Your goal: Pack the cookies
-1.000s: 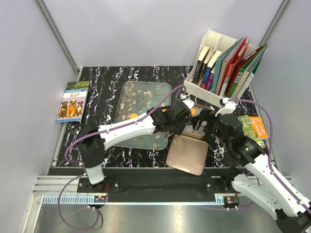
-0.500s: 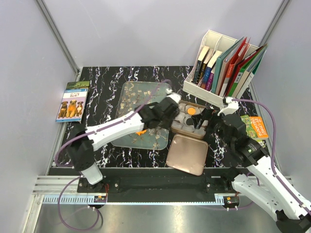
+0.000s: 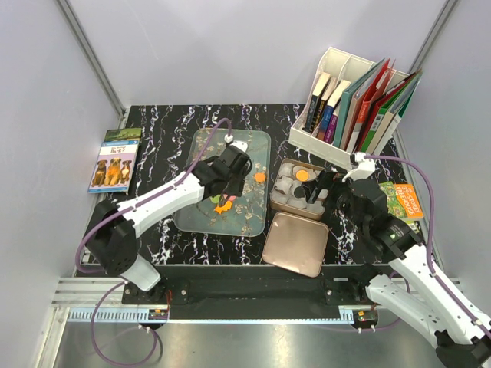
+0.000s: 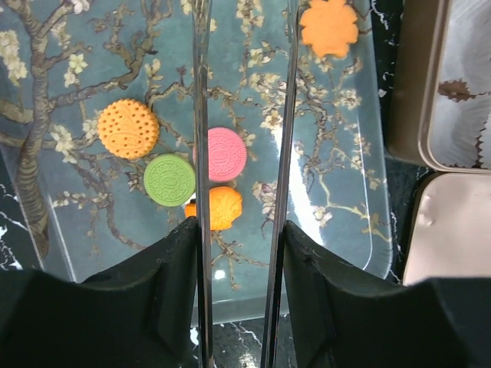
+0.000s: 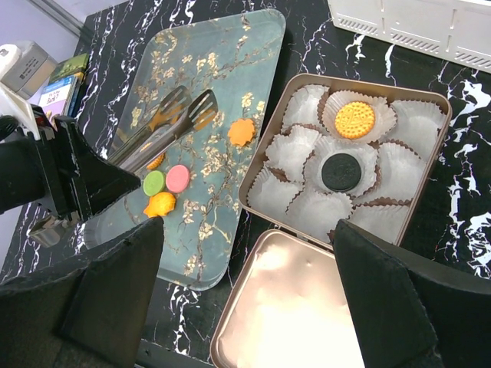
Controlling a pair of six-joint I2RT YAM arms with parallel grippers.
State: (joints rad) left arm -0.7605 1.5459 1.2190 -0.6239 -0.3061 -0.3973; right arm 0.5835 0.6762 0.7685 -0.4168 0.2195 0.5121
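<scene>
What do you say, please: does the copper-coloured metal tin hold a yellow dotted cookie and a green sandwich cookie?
Not quite: the right wrist view shows the copper-coloured metal tin holding the yellow dotted cookie and a black sandwich cookie, not a green one.

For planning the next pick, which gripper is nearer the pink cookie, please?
Left. The left gripper hovers over the pink cookie; the right gripper is off by the tin.

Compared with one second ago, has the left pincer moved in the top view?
Yes. The left pincer went left, off the cookie tin, and now hangs over the flowered tray, empty.
</scene>
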